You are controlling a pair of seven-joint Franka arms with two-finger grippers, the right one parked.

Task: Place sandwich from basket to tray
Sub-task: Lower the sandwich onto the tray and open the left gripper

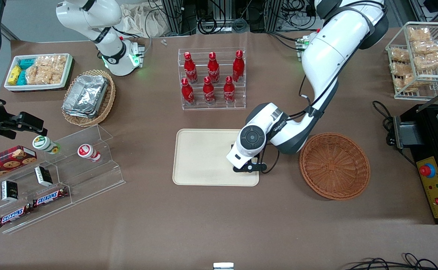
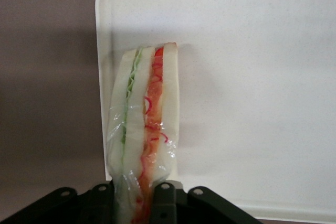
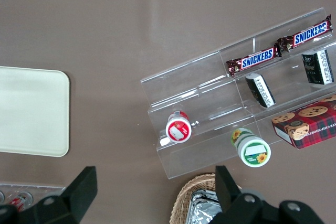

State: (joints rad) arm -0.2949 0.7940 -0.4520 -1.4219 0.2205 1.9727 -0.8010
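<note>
The white arm bent down from its big round elbow, and its wrist pointed straight down over the tray (image 1: 204, 157). The claw (image 1: 247, 167) hung just above the tray's edge, the edge nearest the basket (image 1: 334, 165).

The claw was pinched narrow around the sandwich (image 2: 144, 129), with one black finger (image 2: 164, 203) on each side of the bread. The sandwich stuck out from the claw, and its other end reached over the tray, close to the tray's rounded corner. I could not tell if the sandwich touched the tray.

The sandwich was a thin wedge of soft white bread. It had a green stripe and an orange-red stripe inside. Shiny clear wrap crinkled around it.

The tray was flat, smooth and cream colored, with round corners and a low rim. The basket was round and shallow, woven from reddish-brown wicker, and nothing was in it. It sat just beside the tray, toward the working arm's end of the tabletop (image 1: 219, 225). The tabletop was plain brown and dull.
</note>
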